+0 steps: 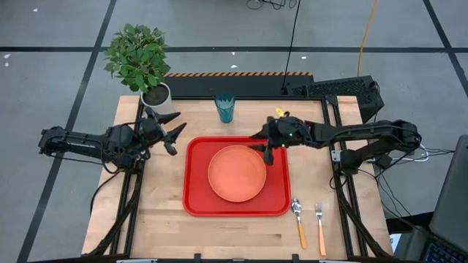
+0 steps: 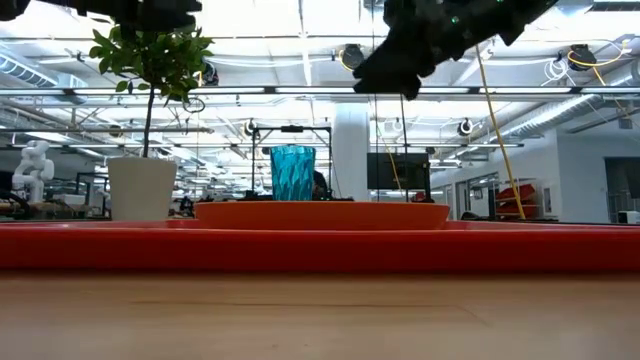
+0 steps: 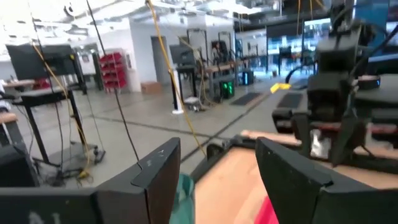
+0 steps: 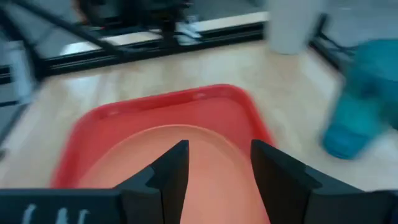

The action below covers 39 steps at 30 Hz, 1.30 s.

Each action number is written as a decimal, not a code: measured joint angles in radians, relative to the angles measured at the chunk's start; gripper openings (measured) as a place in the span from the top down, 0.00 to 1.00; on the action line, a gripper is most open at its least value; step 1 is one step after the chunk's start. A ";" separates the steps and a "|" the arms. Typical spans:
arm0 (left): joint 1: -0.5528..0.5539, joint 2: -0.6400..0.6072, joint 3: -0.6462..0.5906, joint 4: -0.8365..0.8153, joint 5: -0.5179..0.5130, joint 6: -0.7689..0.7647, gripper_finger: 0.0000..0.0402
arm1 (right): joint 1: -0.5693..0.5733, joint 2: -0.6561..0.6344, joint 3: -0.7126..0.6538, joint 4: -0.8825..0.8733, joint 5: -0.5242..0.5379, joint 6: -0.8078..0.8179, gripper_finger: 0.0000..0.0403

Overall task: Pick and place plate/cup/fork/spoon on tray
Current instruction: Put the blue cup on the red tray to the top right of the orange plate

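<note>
From above, the tray (image 1: 196, 199) sat mid-table with the plate (image 1: 237, 173) inside it. The cup (image 1: 225, 108) stood on the table beyond the tray's far edge, near a potted plant (image 1: 140, 62). The spoon (image 1: 300, 223) and fork (image 1: 320, 226) lay side by side on the wood, right of the tray. The left gripper (image 1: 172, 127) hung by the tray's left far corner, fingers apart and empty. The right gripper (image 1: 263, 146) hovered over the plate's far right rim, fingers apart, holding nothing.

At table height, the plate (image 2: 322, 214) rested on the tray (image 2: 320, 247), with the cup (image 2: 292, 173) behind.

The left wrist view showed its fingers (image 3: 158, 171) spread.

The right wrist view showed spread fingers (image 4: 171, 169) above the plate (image 4: 211, 186), with the cup (image 4: 360, 99) off the tray (image 4: 93, 124).
</note>
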 joint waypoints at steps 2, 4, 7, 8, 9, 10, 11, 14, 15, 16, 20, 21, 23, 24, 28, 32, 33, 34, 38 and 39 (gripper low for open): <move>0.000 0.000 0.003 -0.053 0.005 -0.027 0.47 | 0.018 0.012 0.000 0.003 -0.017 0.001 0.59; 0.000 0.005 0.024 -0.139 0.024 -0.071 0.47 | 0.035 0.021 0.000 -0.032 -0.013 0.018 0.59; 0.000 0.031 0.079 -0.271 0.054 -0.140 0.47 | 0.060 0.042 0.000 -0.107 -0.013 0.086 0.59; 0.000 0.045 0.099 -0.305 0.055 -0.157 0.47 | 0.072 0.046 -0.001 -0.141 -0.012 0.117 0.59; 0.000 0.060 0.114 -0.331 0.055 -0.170 0.47 | 0.085 0.048 -0.002 -0.169 -0.014 0.148 0.59; 0.000 0.073 0.126 -0.350 0.055 -0.179 0.47 | 0.102 0.051 -0.002 -0.187 -0.014 0.180 0.59; 0.000 0.087 0.136 -0.363 0.056 -0.179 0.47 | 0.123 0.056 -0.001 -0.202 -0.015 0.210 0.59; -0.001 0.126 0.146 -0.366 0.075 -0.161 0.47 | 0.203 0.062 -0.002 -0.257 -0.017 0.290 0.59; -0.001 0.136 0.147 -0.368 0.088 -0.151 0.47 | 0.231 0.062 -0.002 -0.258 -0.017 0.316 0.59; -0.001 0.144 0.147 -0.367 0.097 -0.141 0.47 | 0.258 0.060 -0.002 -0.255 -0.016 0.341 0.59; -0.001 0.153 0.148 -0.366 0.155 -0.136 0.47 | 0.365 0.061 -0.002 -0.245 0.038 0.441 0.59; -0.001 0.153 0.148 -0.368 0.186 -0.136 0.47 | 0.391 0.065 -0.002 -0.242 0.056 0.463 0.59; -0.001 0.153 0.148 -0.376 0.255 -0.136 0.47 | 0.430 0.072 -0.001 -0.235 0.096 0.503 0.59; -0.003 0.153 0.148 -0.381 0.283 -0.132 0.47 | 0.446 0.076 -0.001 -0.240 0.119 0.514 0.59; -0.003 0.153 0.148 -0.359 0.207 -0.095 0.47 | 0.467 0.080 -0.001 -0.257 0.314 0.519 0.59; 0.006 0.150 0.149 -0.320 -0.010 -0.159 0.47 | 0.416 0.080 -0.001 -0.265 0.582 0.456 0.59; 0.007 0.150 0.149 -0.338 -0.013 -0.171 0.47 | 0.396 0.079 -0.001 -0.264 0.641 0.432 0.59; 0.008 0.154 0.149 -0.369 0.002 -0.174 0.47 | 0.372 0.078 -0.001 -0.263 0.686 0.404 0.59; 0.013 0.190 0.148 -0.480 0.031 -0.215 0.47 | 0.249 0.078 -0.001 -0.248 0.700 0.339 0.59; 0.022 0.198 0.148 -0.488 0.030 -0.228 0.47 | 0.218 0.078 -0.001 -0.248 0.673 0.331 0.59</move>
